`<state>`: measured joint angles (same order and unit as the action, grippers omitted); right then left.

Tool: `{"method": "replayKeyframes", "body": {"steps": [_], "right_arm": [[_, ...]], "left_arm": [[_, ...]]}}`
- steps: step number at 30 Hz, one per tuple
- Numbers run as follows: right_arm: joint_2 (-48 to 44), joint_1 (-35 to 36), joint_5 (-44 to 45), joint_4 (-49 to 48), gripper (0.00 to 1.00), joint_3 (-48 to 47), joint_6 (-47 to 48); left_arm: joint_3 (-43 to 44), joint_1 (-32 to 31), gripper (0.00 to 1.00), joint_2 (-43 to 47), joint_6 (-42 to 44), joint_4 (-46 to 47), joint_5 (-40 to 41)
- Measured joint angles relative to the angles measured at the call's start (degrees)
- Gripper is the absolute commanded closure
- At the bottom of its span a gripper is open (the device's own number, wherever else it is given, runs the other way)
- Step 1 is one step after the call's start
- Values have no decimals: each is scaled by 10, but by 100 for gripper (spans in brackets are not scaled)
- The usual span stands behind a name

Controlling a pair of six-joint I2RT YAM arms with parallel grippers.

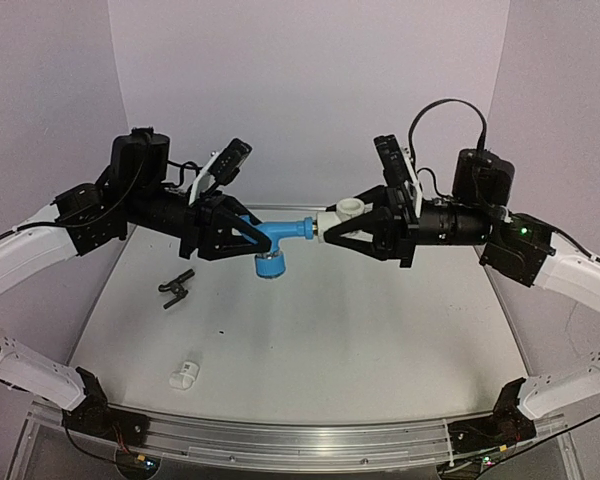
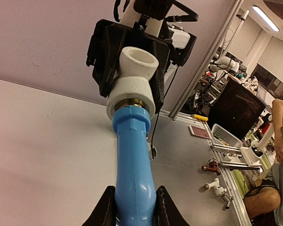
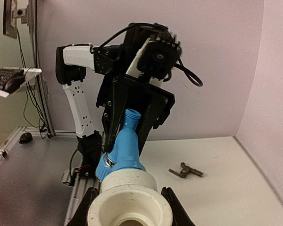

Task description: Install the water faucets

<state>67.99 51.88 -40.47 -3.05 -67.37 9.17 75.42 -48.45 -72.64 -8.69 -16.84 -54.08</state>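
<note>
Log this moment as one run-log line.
left gripper: shut on blue faucet | right gripper: shut on white fitting | faucet stem meets fitting mouth, mid-air | seated fully: cannot tell

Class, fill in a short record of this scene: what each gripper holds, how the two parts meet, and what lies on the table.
Left gripper: shut on blue faucet
Right gripper: shut on white fitting
Joint: faucet stem meets the fitting's socket, above the table
On table: small dark part at left, small white piece nearer the bases
</note>
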Motion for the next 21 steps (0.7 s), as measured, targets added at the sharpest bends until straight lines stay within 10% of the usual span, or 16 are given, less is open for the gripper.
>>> {"method": "replayKeyframes", "body": {"steps": [10,18,21], "right_arm": [[47,-2,-36,12,100,-20,-213],[59,-15,-45,76,100,-70,-183],[60,-16,-23,127,100,-141,-83]], "left_arm": [[-57,-17,75,68,169,-27,122],[-76,-12,1,96,230,-37,210],[-73,-9,0,102,184,-43,229]]}}
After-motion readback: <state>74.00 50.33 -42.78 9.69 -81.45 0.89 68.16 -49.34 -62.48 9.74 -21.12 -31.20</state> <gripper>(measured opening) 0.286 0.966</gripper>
